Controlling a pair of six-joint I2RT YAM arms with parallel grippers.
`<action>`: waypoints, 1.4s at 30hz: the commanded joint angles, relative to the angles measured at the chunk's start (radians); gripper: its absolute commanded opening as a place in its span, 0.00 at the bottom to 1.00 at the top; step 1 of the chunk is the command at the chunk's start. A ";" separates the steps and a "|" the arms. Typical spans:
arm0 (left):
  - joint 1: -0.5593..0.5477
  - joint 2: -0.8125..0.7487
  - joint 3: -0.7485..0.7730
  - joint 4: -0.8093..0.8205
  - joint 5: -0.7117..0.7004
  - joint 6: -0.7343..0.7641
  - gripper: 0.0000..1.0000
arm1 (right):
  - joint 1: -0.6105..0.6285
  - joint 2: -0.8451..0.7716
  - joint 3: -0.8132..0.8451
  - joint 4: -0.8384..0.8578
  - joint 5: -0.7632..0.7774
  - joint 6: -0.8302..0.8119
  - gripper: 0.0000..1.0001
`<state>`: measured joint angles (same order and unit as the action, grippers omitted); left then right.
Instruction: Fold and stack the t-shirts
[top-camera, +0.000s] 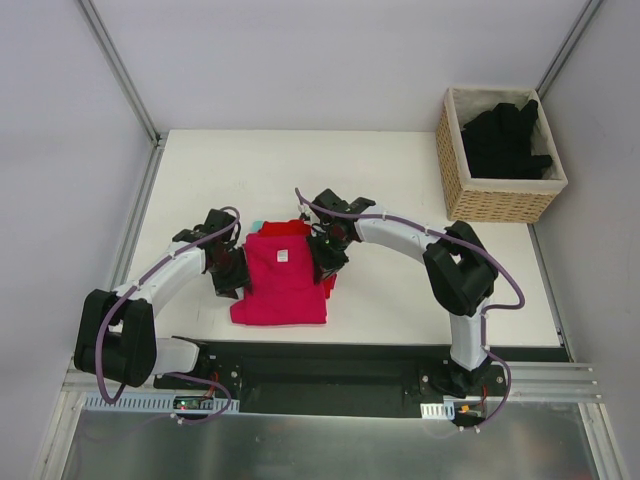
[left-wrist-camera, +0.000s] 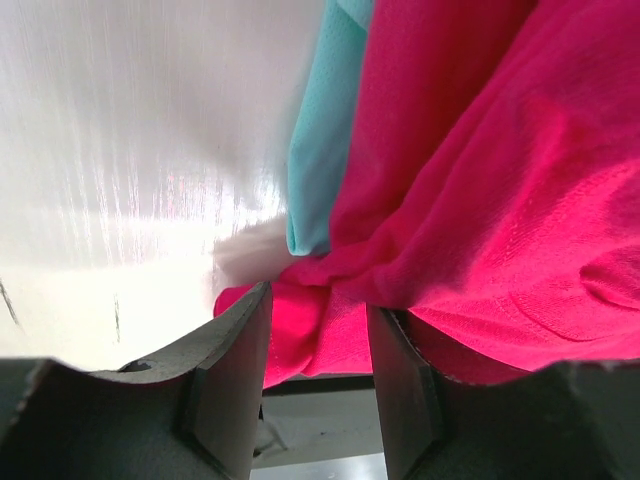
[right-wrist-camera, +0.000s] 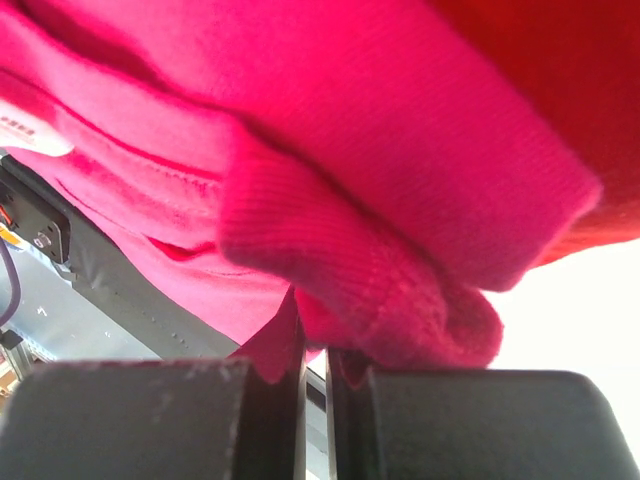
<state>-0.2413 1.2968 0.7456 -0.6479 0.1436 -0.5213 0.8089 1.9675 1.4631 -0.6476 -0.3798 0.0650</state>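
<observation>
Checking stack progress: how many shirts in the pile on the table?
3. Pink shirt on top; red shirt showing under its right edge; teal shirt showing at its far left corner. More could be hidden underneath.

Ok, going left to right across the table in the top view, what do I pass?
left gripper → magenta-pink t-shirt → right gripper → wicker basket holding black t-shirts. The cloth under the pink shirt overlaps it, so it is left out.
</observation>
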 joint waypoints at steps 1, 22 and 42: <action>0.002 -0.004 0.029 0.051 -0.053 0.046 0.41 | -0.002 -0.039 0.034 -0.076 -0.005 -0.028 0.01; 0.002 -0.002 -0.043 0.214 0.094 0.073 0.32 | -0.002 -0.030 0.042 -0.081 -0.004 -0.019 0.01; 0.002 -0.048 -0.015 0.168 0.090 0.098 0.00 | -0.001 -0.019 0.069 -0.081 -0.001 -0.002 0.01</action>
<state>-0.2413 1.2736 0.7059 -0.4652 0.2352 -0.4538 0.8074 1.9675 1.4944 -0.6979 -0.3794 0.0624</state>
